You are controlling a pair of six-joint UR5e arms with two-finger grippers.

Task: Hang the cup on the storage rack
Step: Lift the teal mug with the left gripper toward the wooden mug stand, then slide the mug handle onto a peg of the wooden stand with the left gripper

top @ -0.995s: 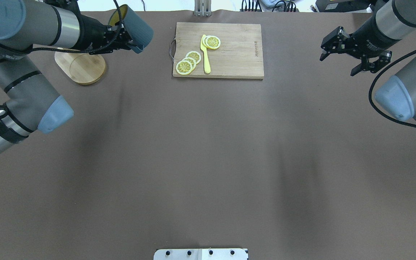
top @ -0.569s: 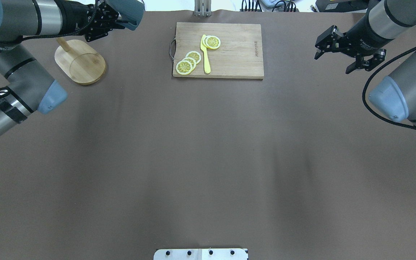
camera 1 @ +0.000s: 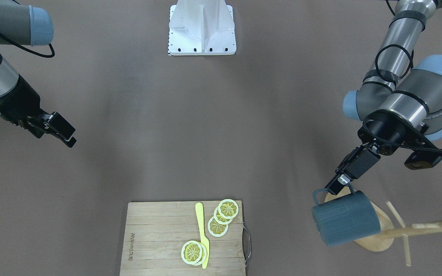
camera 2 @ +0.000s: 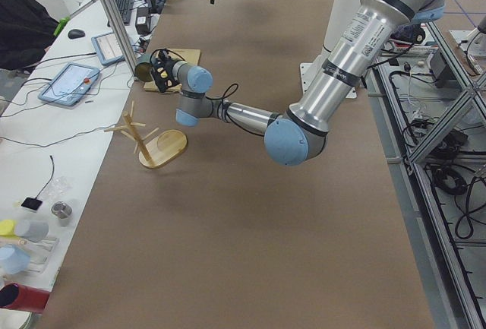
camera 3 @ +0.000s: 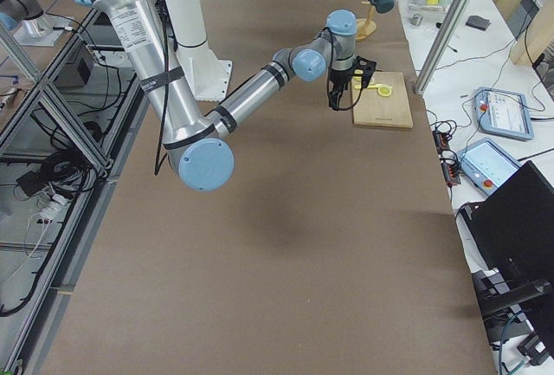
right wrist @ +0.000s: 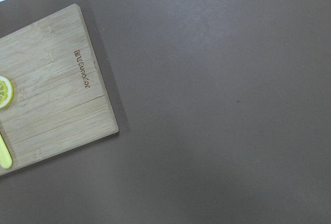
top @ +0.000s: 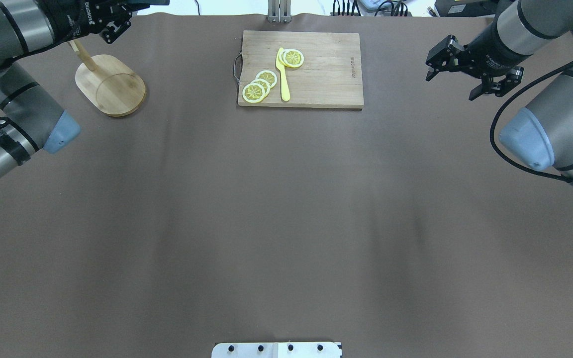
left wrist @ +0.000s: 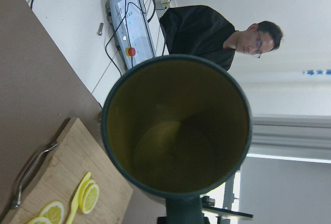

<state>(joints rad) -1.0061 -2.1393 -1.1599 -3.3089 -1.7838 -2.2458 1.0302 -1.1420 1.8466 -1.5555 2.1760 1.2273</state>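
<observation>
The slate-blue cup [camera 1: 345, 224] hangs in the air, tipped on its side, in my left gripper [camera 1: 339, 186], which is shut on it by its handle. Its yellow-olive inside [left wrist: 176, 125] fills the left wrist view. The cup is above the bamboo storage rack [camera 1: 420, 230] and hides part of its oval base [top: 112, 84]; no peg is through the handle. In the overhead view the left gripper [top: 112, 15] is at the top edge and the cup is almost out of view. My right gripper [top: 449, 87] is open and empty, far right of the cutting board.
A slatted wooden cutting board [top: 321, 74] lies at the far middle of the table with lemon slices [top: 261, 84] and a yellow knife [top: 282, 74] on it. A white mount plate [camera 1: 202, 27] sits at the robot's edge. A person [left wrist: 227, 32] stands beyond the table.
My left arm has carried the cup up and away, almost out of the overhead view, uncovering the rack's post. My right gripper has shifted a little left and farther away, still open.
</observation>
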